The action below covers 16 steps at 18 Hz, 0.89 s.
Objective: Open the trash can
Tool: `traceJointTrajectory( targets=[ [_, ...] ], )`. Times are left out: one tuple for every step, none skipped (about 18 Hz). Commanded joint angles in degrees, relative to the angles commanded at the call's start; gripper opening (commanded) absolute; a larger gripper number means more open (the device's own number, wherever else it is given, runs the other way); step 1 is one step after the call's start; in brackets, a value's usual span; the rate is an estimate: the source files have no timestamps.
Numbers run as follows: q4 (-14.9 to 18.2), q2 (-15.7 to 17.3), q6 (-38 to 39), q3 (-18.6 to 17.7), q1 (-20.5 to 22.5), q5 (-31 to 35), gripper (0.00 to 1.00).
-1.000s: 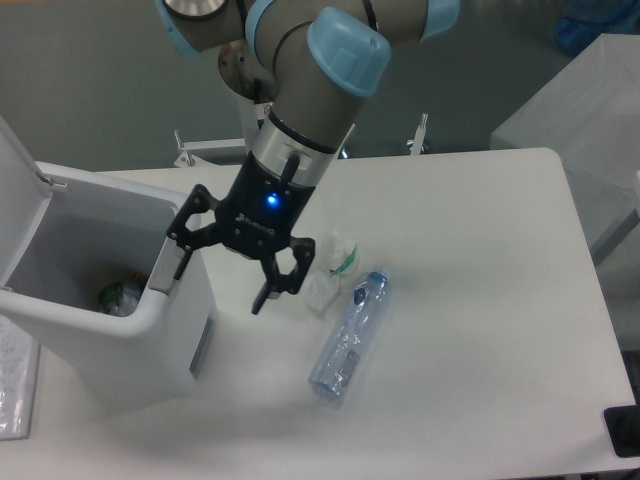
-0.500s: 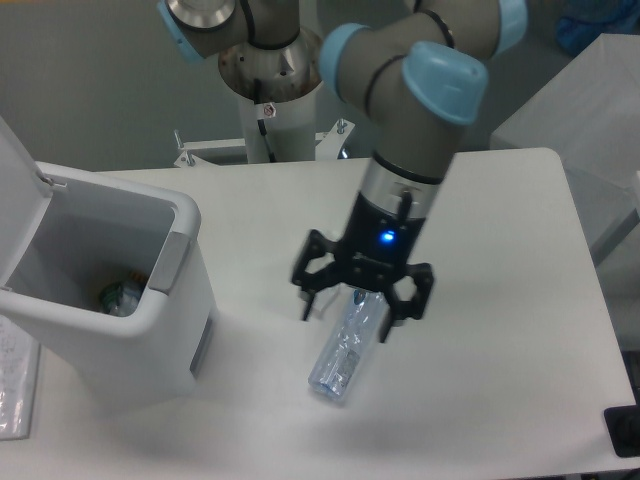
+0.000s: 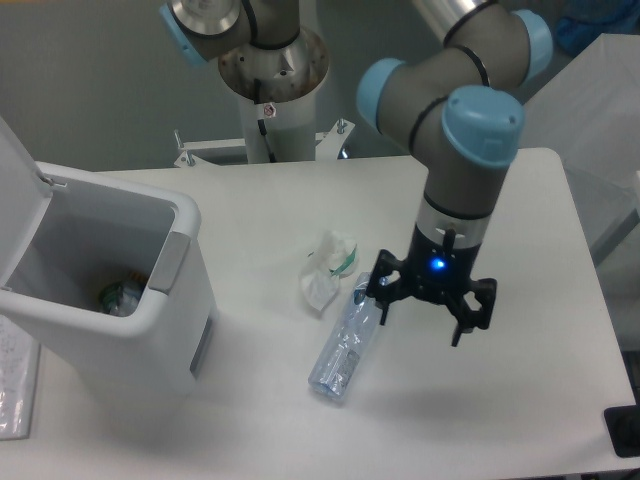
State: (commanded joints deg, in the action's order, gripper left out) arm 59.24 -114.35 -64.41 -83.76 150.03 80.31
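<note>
The white trash can (image 3: 150, 340) stands at the left of the table with its lid (image 3: 18, 195) swung up and back, so the inside shows. A grey push-button tab (image 3: 168, 262) sits on its right rim, and some crumpled rubbish (image 3: 122, 297) lies at the bottom. My gripper (image 3: 421, 322) hangs open over the table well to the right of the can, just right of a clear plastic bottle (image 3: 345, 342). Nothing is between its fingers.
The bottle lies on its side near the table's middle, with a crumpled white and green wrapper (image 3: 328, 268) just beyond it. The arm's base column (image 3: 272, 80) rises behind the table. A dark object (image 3: 622, 430) sits at the front right corner.
My gripper has swept from the can's right rim across the table, past the bottle, to the bottle's right side. It stayed open. The can's lid is up throughout.
</note>
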Motion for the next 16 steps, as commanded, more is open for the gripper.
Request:
traceJointTrajectory(
  targets=[
    [0.26, 0.09, -0.89, 0.00, 0.17, 1.59, 1.00],
    [0.44, 0.17, -1.68, 0.17, 0.26, 1.95, 1.00],
    [0.53, 0.26, -2.82, 0.09, 0.26, 2.04, 1.00],
    [0.62, 0.26, -3.61, 0.09, 0.18, 2.04, 1.00],
    [0.70, 0.18, -3.53, 0.09, 0.09, 2.30, 1.00],
    [0.79, 0.09, -3.62, 0.26, 0.00, 3.00, 1.00],
    [0.79, 0.17, -3.71, 0.09, 0.00, 4.05, 1.00],
    [0.88, 0.18, -3.71, 0.00, 0.00, 4.50, 1.00],
    [0.88, 0.18, -3.71, -0.18, 0.00, 4.50, 1.00],
    [0.79, 0.18, -3.71, -0.53, -0.09, 4.59, 1.00],
    [0.71, 0.18, -3.71, -0.96, 0.00, 4.94, 1.00],
    [0.70, 0.35, -3.71, -1.14, 0.00, 5.64, 1.00],
    [0.70, 0.35, -3.71, -1.23, 0.00, 5.91, 1.00],
    [0.62, 0.35, -3.71, -1.23, -0.09, 5.91, 1.00],
    [0.62, 0.44, -3.71, -1.32, -0.09, 5.91, 1.00],
    [0.62, 0.44, -3.62, -1.32, -0.09, 6.00, 1.00]
  ],
)
